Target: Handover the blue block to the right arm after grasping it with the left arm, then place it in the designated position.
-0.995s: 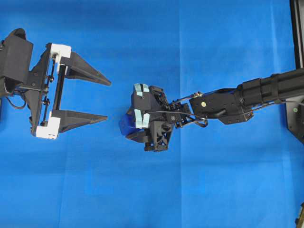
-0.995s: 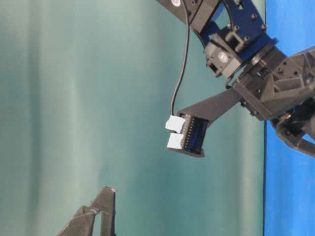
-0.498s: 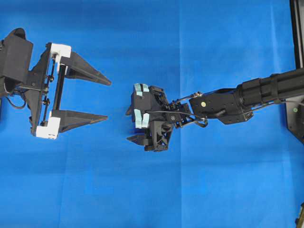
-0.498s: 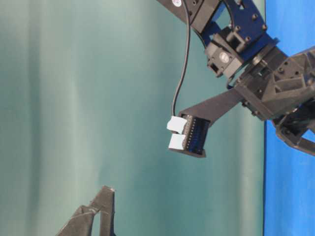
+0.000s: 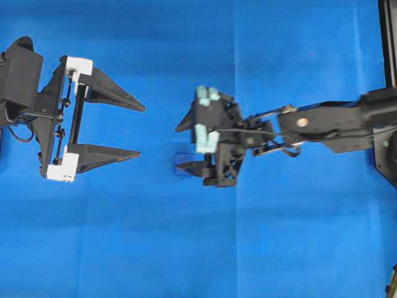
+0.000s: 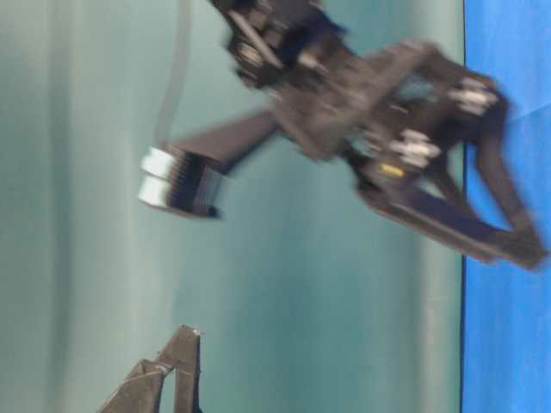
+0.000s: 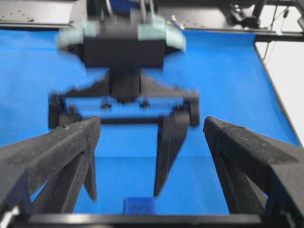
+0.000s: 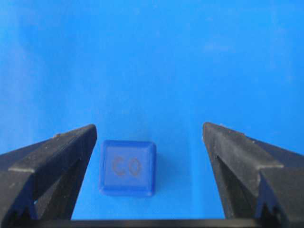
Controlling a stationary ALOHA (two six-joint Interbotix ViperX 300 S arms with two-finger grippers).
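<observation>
The blue block [image 8: 127,167], a small dark-blue cube with a faint mark on top, lies loose on the blue cloth. It sits between the wide-apart fingers of my right gripper [image 8: 148,128], nearer the left finger and touching neither. From overhead the blue block [image 5: 182,164] peeks out beside the lower finger of the right gripper [image 5: 178,148]. My left gripper [image 5: 141,131] hangs open and empty to the left, facing it. The left wrist view has the blue block [image 7: 138,206] at the bottom edge, below the right gripper [image 7: 124,194]. The right arm [image 6: 344,95] is motion-blurred at table level.
A black frame [image 5: 388,37] runs down the cloth's right edge. In the left wrist view, black rails [image 7: 213,19] bound the far side and a white surface [image 7: 285,71] lies beyond the cloth on the right. A teal backdrop [image 6: 86,172] fills the table-level view.
The right gripper opened and let go of the blue block, which now rests on the cloth. It then drew back to the right and upward. The left gripper stayed still.
</observation>
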